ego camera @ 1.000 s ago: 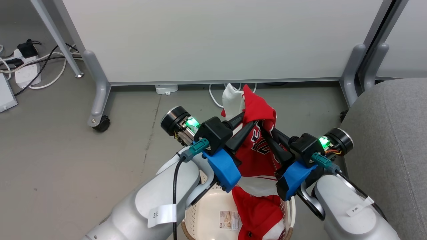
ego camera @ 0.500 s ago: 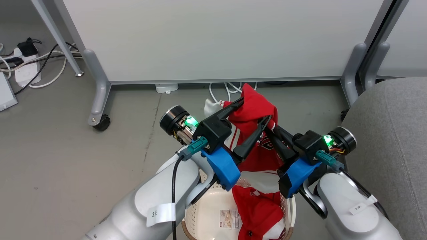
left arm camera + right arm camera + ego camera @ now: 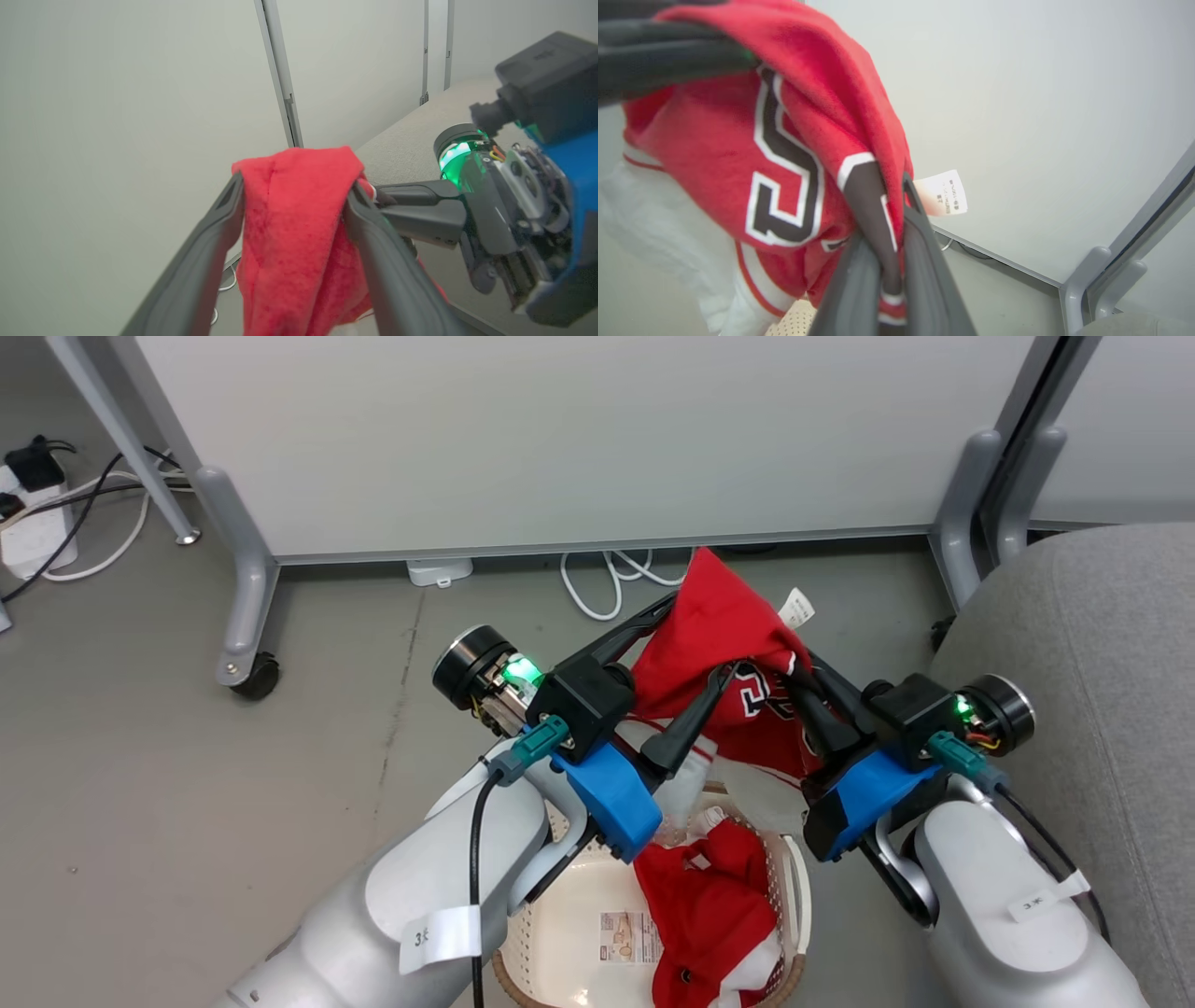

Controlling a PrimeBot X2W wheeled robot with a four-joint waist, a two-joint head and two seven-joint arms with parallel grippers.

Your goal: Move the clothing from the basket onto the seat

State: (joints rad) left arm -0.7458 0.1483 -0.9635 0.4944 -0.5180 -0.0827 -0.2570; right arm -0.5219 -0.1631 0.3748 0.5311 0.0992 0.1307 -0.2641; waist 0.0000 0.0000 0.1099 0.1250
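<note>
Fig.: red jersey [image 3: 724,625] is hanging between both arms above the basket [image 3: 798,887], its white lower part dangling near the rim; the grey upholstered seat [image 3: 1074,644] is lying just to the robot's right. R gripper [image 3: 887,219] is clamping a jersey fold between near-closed fingers, prob. carrying the load. L gripper [image 3: 296,183] is standing w/ fingers spread, a thick fleecy bunch sitting between them, seemingly propped, not pinched. Two-point support is likely keeping the limp cloth from snagging during transfer. Fabric is looking soft and napped, w/ dark white-outlined numerals and a care tag [image 3: 941,192] sticking out. A second garment [image 3: 709,905] is lying crumpled in the perforated cream plastic basket
</note>
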